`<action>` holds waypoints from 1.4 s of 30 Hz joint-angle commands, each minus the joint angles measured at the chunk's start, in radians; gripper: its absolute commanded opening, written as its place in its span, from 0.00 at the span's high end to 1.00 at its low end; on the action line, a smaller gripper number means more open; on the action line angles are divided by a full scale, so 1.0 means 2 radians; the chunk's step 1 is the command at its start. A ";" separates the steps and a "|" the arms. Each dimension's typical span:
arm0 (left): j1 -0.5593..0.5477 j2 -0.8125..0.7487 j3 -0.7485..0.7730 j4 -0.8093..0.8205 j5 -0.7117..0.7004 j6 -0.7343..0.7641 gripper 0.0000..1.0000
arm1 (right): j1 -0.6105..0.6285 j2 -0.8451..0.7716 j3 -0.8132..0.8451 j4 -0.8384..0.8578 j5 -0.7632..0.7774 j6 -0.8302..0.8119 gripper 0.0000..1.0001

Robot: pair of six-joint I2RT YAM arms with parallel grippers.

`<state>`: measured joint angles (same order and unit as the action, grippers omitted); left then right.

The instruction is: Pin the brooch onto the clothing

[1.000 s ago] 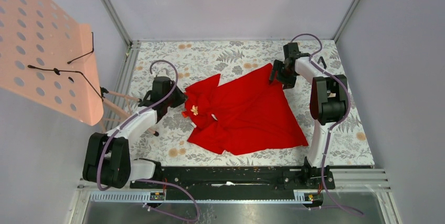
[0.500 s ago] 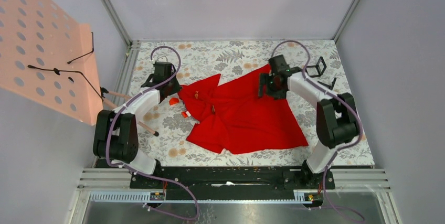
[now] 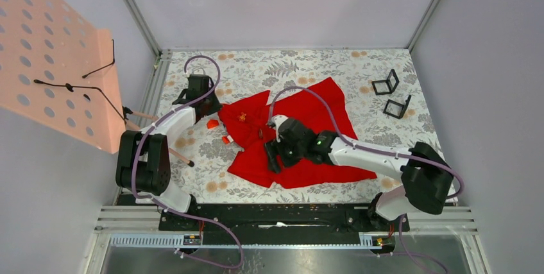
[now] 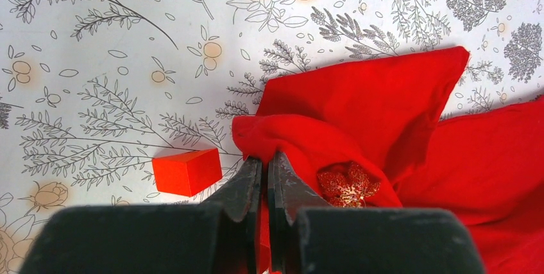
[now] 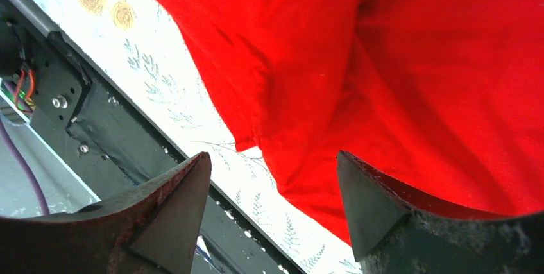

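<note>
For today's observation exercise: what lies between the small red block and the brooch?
In the left wrist view, the left gripper, shut on a fold of the red shirt, sits between the red block and the brooch.

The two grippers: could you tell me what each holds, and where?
The left gripper pinches the shirt by a folded edge beside the brooch; the right gripper, open, holds nothing.

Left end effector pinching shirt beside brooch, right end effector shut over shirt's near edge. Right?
No: right wrist view shows the right end effector open, jaws wide apart over the shirt. The left end effector does pinch it beside the brooch.
</note>
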<state>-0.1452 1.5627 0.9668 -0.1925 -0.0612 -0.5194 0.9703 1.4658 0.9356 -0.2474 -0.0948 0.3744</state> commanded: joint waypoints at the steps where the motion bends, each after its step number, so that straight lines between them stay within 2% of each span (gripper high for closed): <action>1: 0.007 -0.003 0.027 0.014 0.006 0.006 1.00 | 0.037 0.028 0.005 0.027 0.036 -0.010 0.22; 9: 0.011 0.000 0.026 0.014 0.009 0.009 1.00 | 0.118 0.069 0.030 0.047 0.127 -0.082 0.29; 16: 0.013 0.009 0.031 0.014 0.022 0.005 1.00 | 0.139 0.132 0.086 0.066 0.107 -0.124 0.41; 28: 0.013 0.019 0.036 0.021 0.039 -0.001 1.00 | 0.142 0.209 0.118 0.099 0.099 -0.165 0.43; 32: 0.013 0.022 0.040 0.021 0.038 0.000 1.00 | 0.147 0.226 0.111 0.110 0.126 -0.171 0.40; 34: 0.013 0.024 0.042 0.023 0.039 0.000 1.00 | 0.148 0.232 0.105 0.115 0.143 -0.171 0.49; 37: 0.013 0.026 0.043 0.023 0.038 0.001 1.00 | 0.148 0.236 0.092 0.119 0.158 -0.165 0.70; 41: 0.016 0.030 0.047 0.022 0.035 0.005 1.00 | 0.149 0.199 0.076 0.110 0.129 -0.154 0.96; 42: 0.017 0.030 0.048 0.021 0.034 0.006 1.00 | 0.148 0.182 0.068 0.109 0.112 -0.151 0.99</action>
<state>-0.1257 1.6096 1.0088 -0.1890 0.0044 -0.5201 1.2568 1.9038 1.1252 -0.0189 0.1947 0.0425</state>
